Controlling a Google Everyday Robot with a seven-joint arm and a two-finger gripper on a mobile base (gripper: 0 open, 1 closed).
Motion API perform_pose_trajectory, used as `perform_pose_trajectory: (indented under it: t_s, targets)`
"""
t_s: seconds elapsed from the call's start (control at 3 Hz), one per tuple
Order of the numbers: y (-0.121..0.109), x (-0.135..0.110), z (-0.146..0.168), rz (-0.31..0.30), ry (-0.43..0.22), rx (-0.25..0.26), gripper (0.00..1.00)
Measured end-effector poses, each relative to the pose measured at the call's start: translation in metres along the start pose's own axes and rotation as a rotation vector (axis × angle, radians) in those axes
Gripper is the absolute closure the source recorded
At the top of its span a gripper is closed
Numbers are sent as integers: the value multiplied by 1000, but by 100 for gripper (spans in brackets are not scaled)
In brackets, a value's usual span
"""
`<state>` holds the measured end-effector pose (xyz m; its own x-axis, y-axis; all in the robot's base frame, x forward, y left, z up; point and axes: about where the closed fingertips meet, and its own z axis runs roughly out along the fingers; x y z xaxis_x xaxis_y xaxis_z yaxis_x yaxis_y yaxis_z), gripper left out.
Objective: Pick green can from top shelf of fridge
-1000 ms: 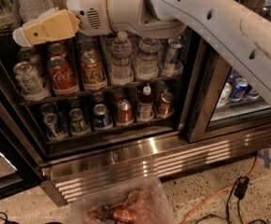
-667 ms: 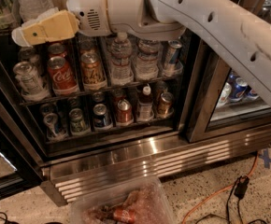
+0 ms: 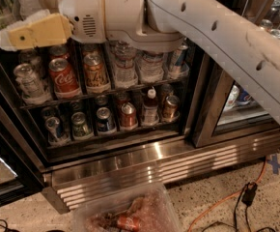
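Note:
My gripper (image 3: 15, 36), yellowish with a pale tip, hangs in front of the upper left of the fridge (image 3: 154, 164), just above the top shelf (image 3: 106, 92). My white arm reaches in from the right and hides what is behind it. On the top shelf, in white holders, stand a silver can (image 3: 29, 81), a red Coca-Cola can (image 3: 63, 77), an orange-brown can (image 3: 95, 72) and water bottles (image 3: 125, 66). The gripper is above the silver can and apart from it. A green can shows on the lower rack, left of centre.
A lower rack (image 3: 106, 132) holds several small cans and a bottle. A steel door frame (image 3: 205, 105) stands at the right, with more cans behind glass. On the floor lie a clear plastic tub (image 3: 130, 209) with a red can and an orange cable (image 3: 227, 199).
My gripper and wrist have shifted a little to the left in front of the fridge. The cans and bottles have not moved.

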<state>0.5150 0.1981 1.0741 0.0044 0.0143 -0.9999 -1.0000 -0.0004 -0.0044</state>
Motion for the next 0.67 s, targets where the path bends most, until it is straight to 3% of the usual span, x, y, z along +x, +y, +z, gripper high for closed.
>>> perform_pose_trajectory:
  t_s: [0.67]
  targets:
    - [6, 11, 36, -10, -23, -71, 0]
